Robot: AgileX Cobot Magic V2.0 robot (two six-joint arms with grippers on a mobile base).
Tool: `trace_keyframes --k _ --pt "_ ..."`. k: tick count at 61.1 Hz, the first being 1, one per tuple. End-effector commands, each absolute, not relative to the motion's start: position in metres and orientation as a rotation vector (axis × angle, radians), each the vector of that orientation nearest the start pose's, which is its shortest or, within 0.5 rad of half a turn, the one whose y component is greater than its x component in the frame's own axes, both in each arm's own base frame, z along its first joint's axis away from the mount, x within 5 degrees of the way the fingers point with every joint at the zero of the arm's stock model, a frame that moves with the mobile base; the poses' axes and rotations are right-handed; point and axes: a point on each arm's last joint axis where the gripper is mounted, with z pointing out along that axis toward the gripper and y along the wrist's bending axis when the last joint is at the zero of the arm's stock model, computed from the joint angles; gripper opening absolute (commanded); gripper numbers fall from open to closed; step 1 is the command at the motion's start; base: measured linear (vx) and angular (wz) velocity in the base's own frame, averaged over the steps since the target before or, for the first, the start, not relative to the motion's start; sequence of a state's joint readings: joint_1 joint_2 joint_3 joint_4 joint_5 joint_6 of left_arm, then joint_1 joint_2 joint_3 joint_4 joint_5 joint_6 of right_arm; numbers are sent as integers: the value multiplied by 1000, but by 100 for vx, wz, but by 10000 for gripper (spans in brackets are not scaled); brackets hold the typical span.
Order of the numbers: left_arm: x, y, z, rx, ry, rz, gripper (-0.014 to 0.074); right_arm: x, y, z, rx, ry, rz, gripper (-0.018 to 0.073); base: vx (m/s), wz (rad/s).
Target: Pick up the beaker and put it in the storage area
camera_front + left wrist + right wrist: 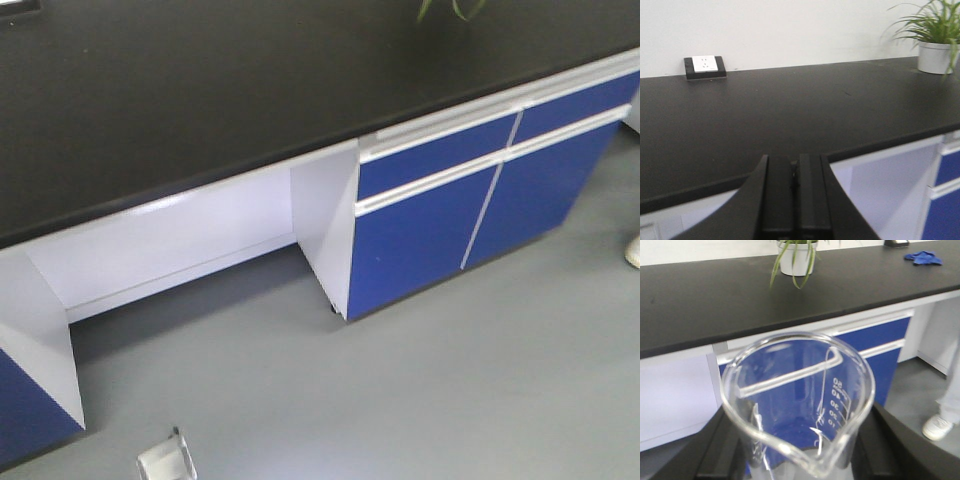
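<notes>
Your right pincer [800,457] is clamped on the beaker [797,405]: 1 dark finger presses its wall at 9 o'clock and the other at 3 o'clock in the right wrist view. The beaker stands upright and looks empty. Its pouring lip is at 6 o'clock, and white printed markings run up the glass toward 3 o'clock. It is held in the air in front of the bench [715,295], short of the bench's front edge and not resting on it.

On that black bench you see a potted plant [797,260] at 12 o'clock and a blue cloth [924,258] at 1 o'clock. A white shoe [937,427] stands on the grey floor [912,385] at 4 o'clock.

Your left pincer [795,200] has its 2 pads pressed together with nothing between them. It hangs just in front of the bench edge. From the left wrist view, the socket box [705,67] sits at the bench's rear edge at 10 o'clock.

In the front view, blue cabinet doors [450,220] sit under the bench at 3 o'clock.
</notes>
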State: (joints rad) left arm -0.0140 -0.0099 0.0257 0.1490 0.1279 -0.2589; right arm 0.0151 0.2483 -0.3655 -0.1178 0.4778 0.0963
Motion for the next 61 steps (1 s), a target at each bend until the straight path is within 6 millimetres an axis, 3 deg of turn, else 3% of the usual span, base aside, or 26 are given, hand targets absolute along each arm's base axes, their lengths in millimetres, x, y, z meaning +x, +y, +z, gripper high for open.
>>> trace_keyframes --k 1,40,61 --pt "56 -1 194 -83 1551 -108 -8 66 -4 294 1 1738 -54 0 46 21" --pt "56 -1 194 -83 1551 -108 -8 66 -4 294 0 1738 -54 0 39 58" --pt "56 -1 194 -83 1551 -108 -8 66 -4 294 0 1738 -54 0 20 30"
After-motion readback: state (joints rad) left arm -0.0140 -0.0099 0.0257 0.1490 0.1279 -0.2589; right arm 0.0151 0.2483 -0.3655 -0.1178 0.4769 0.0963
